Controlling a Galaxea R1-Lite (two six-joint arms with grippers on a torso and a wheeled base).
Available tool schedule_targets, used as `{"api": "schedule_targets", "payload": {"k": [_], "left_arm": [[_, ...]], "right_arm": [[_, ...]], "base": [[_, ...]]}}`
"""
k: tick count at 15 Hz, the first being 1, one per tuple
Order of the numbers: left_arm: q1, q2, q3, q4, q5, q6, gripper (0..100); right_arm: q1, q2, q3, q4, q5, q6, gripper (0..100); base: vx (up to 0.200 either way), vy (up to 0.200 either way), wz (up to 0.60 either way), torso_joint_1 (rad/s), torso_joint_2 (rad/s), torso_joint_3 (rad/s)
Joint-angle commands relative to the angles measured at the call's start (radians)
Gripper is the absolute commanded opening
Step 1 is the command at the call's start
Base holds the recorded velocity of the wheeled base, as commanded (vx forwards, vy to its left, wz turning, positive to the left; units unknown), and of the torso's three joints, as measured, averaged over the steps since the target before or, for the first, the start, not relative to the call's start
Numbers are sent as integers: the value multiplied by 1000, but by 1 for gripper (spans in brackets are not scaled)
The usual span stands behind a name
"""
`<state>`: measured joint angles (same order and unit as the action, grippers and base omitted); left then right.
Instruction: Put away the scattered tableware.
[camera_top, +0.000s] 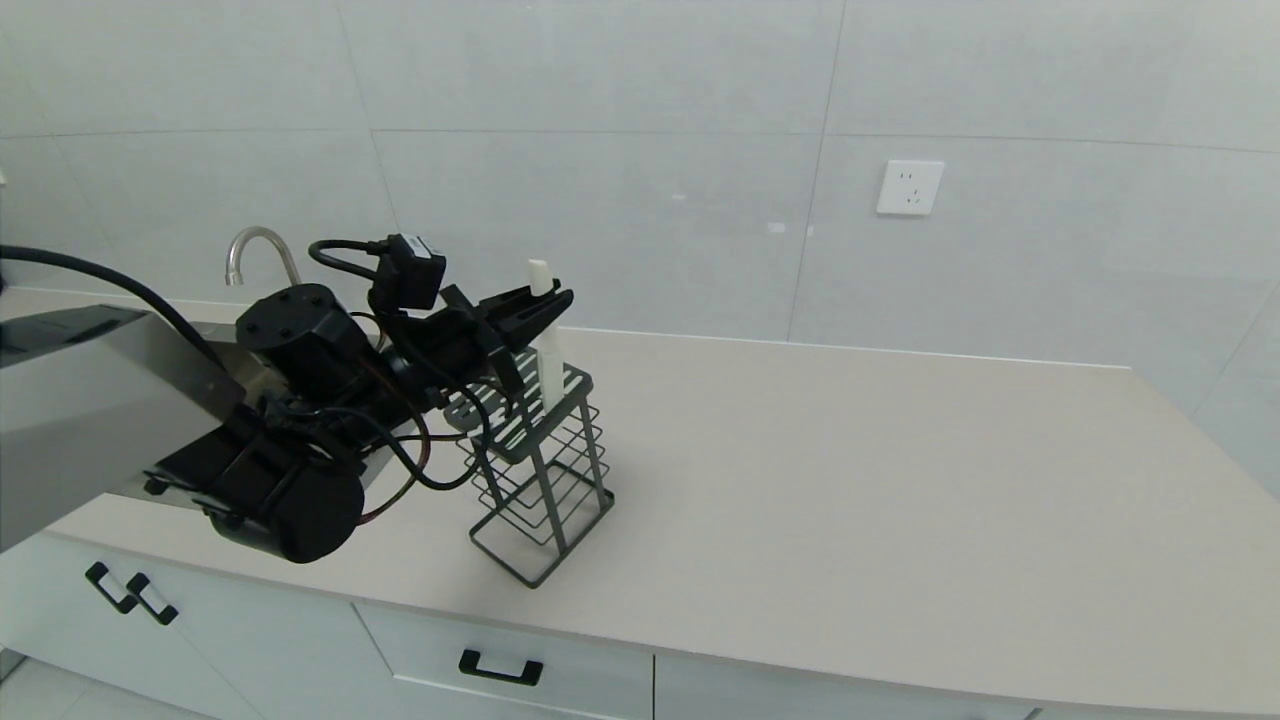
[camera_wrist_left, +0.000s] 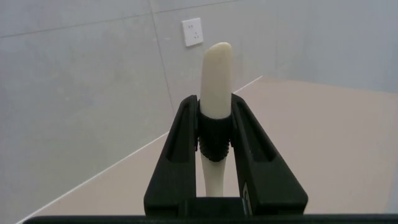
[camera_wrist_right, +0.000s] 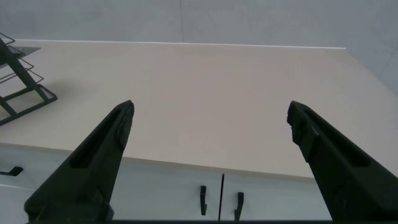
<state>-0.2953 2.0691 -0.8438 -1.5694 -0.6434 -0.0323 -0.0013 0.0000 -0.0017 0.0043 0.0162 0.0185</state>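
Note:
A white utensil handle (camera_top: 544, 340) stands upright, its lower part going down through the top of a black wire rack (camera_top: 540, 470) on the beige counter. My left gripper (camera_top: 545, 298) is shut on this handle near its upper end, right above the rack. In the left wrist view the pale handle (camera_wrist_left: 215, 81) sticks up between the two black fingers (camera_wrist_left: 180, 146), clamped on both sides. My right gripper (camera_wrist_right: 208, 134) is open, its fingers wide apart with nothing between them, held off the counter's front edge above the cabinet doors.
A sink with a curved metal tap (camera_top: 256, 250) lies behind my left arm. A wall socket (camera_top: 909, 187) is on the tiled wall. The counter (camera_top: 880, 470) stretches bare to the right of the rack. Drawers with black handles (camera_top: 500, 668) run below the front edge.

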Motion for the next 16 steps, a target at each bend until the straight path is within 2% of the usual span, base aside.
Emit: {"api": "schedule_targets", "payload": {"k": [1,8,9,16], "left_arm": [[-2,6,-1,-1,1,0,0],[-13,19,12,-1,7,2,0],[-15,19,12,-1,7,0,100],[-13,-43,14,-1,7,0,100]], "right_arm": [[0,2,0,0,1,0,100],[0,2,0,0,1,0,100],[0,2,0,0,1,0,100],[0,2,0,0,1,0,100]], "base": [[0,0,0,0,0,0],[0,0,0,0,0,0],[0,0,0,0,0,0],[0,0,0,0,0,0]]}}
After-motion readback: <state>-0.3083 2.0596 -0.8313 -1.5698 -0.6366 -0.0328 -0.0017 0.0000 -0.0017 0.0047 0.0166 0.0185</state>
